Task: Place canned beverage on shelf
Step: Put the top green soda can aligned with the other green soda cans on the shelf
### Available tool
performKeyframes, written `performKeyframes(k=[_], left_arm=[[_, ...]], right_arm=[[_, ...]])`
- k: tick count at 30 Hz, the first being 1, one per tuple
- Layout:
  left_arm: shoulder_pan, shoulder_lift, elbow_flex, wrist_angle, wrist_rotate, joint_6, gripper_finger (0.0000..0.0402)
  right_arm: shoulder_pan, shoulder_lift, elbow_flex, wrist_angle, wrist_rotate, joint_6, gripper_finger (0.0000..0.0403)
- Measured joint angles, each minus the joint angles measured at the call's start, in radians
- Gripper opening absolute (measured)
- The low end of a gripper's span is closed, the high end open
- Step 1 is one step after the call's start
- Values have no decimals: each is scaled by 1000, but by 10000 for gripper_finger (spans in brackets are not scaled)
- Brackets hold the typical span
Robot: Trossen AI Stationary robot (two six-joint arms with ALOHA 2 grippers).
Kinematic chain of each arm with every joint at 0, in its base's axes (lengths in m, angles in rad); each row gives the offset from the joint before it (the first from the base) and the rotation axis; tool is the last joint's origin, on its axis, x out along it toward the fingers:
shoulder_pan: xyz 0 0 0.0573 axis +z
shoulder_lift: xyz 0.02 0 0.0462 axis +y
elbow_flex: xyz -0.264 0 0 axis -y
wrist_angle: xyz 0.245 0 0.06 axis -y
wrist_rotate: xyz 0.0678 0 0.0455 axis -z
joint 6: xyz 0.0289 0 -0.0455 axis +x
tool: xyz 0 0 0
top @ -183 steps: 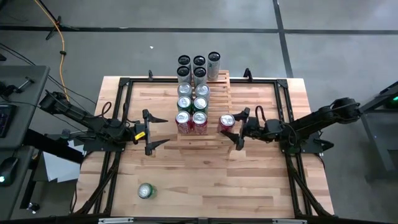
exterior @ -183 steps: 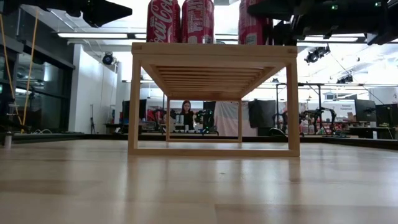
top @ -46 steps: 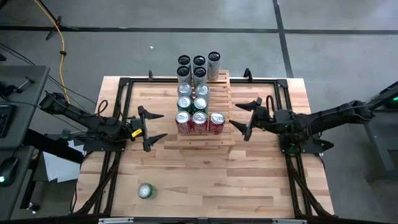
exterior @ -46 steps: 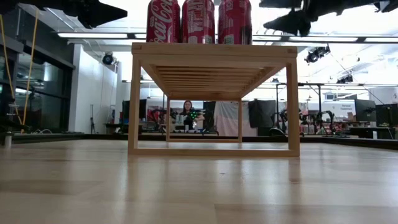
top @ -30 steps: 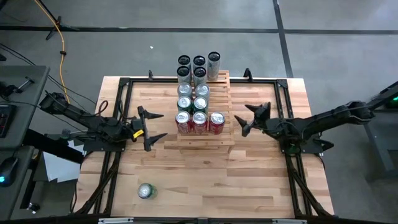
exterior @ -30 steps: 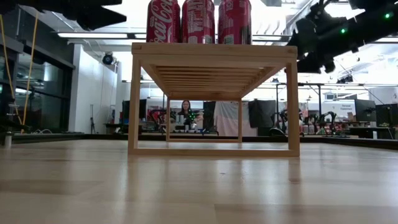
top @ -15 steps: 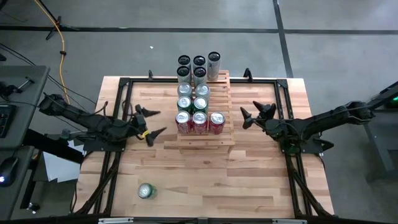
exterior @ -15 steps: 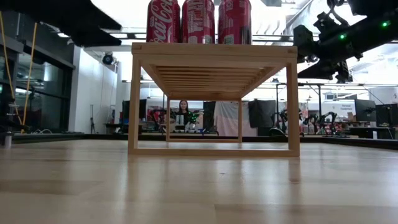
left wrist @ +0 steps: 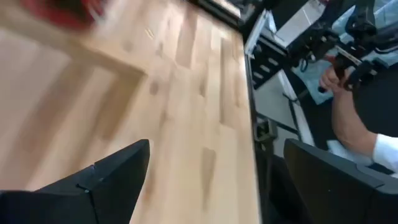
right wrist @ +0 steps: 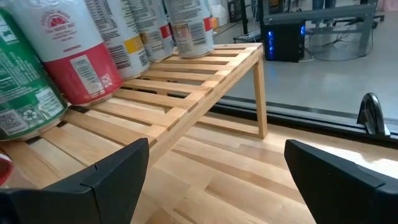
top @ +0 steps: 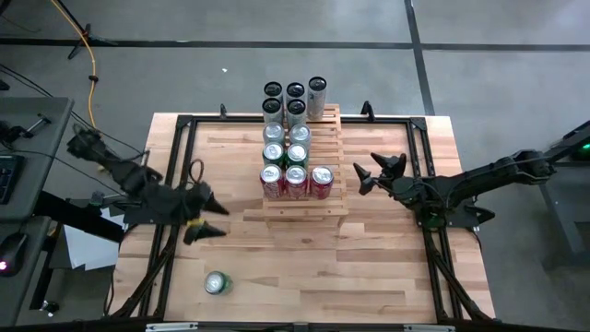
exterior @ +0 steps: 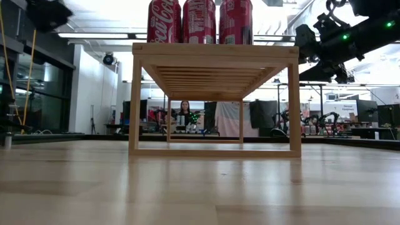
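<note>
High view shows your left gripper (top: 201, 219) empty with fingers apart, above the table between the shelf (top: 327, 201) and the loose can (top: 216, 283) near the front edge; your right gripper (top: 372, 172), also spread and empty, waits just right of the shelf. I judge you're reaching for that one can: drop over it and close. Twelve cans (top: 296, 180) stand on the shelf.
</note>
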Motion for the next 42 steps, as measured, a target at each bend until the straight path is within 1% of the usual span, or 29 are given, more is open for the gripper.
performKeyframes(k=[5,10,12,16,19,22,26,29,31,34,36,39,42], left_arm=[[-201,127,46,-2,-109,-162,362],[-377,338,182,-36,-167,-216,362],[-431,436,261,-116,-182,-216,362],[-501,638,411,-355,-217,-208,362],[-521,771,494,-524,-225,-221,362],[-525,869,545,-628,-216,-241,362],[-525,923,585,-633,-225,-245,362],[-524,933,615,-632,-205,-241,362],[-524,922,632,-635,-214,-240,362],[-525,897,649,-655,-261,-241,362],[-525,886,647,-661,-264,-241,362],[-524,858,648,-633,-265,-242,362],[-525,838,648,-571,-252,-242,362]], right_arm=[[0,0,0,-9,0,25,360],[0,0,0,-24,0,51,360],[0,0,0,-35,0,66,360],[0,0,0,-44,0,76,360],[0,0,0,-45,0,76,360],[0,0,0,-44,0,76,360],[0,0,0,-45,0,75,360],[0,1,0,-45,1,75,360],[0,1,0,-45,1,74,360],[0,1,0,-49,1,74,360],[0,1,0,-53,0,73,360],[0,1,0,-54,0,73,360],[0,1,0,-62,0,73,360]])
